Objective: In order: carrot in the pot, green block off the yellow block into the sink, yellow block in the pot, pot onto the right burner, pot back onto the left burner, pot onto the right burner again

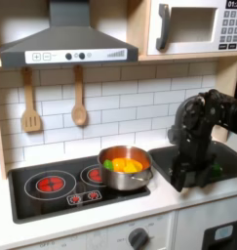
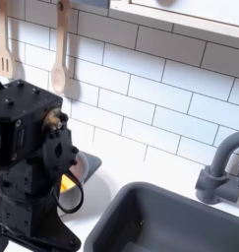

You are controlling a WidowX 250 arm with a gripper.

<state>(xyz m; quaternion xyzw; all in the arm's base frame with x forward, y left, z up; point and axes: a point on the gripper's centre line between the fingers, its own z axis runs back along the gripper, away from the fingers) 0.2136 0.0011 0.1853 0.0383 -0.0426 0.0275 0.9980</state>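
Note:
The shiny steel pot [image 1: 125, 168] stands on the stove's right burner in the first exterior view. Inside it I see orange and yellow pieces [image 1: 131, 166], likely the carrot and the yellow block, with a bit of green at their left; I cannot separate them. The green block is visible in the sink beside the gripper. My black gripper [image 1: 182, 179] points down at the sink's left edge, just right of the pot and apart from it. Its fingers are too dark to tell open from shut. In the second exterior view the arm [image 2: 32, 148] hides most of the pot; a yellow-orange patch [image 2: 67, 183] peeks out.
The dark sink [image 1: 210, 164] [image 2: 170, 219] lies right of the stove, with a grey faucet [image 2: 225, 169] behind it. The left burner [image 1: 52, 183] is bare. Wooden utensils [image 1: 79, 98] hang on the tiled wall. A hood and a microwave [image 1: 193, 26] sit overhead.

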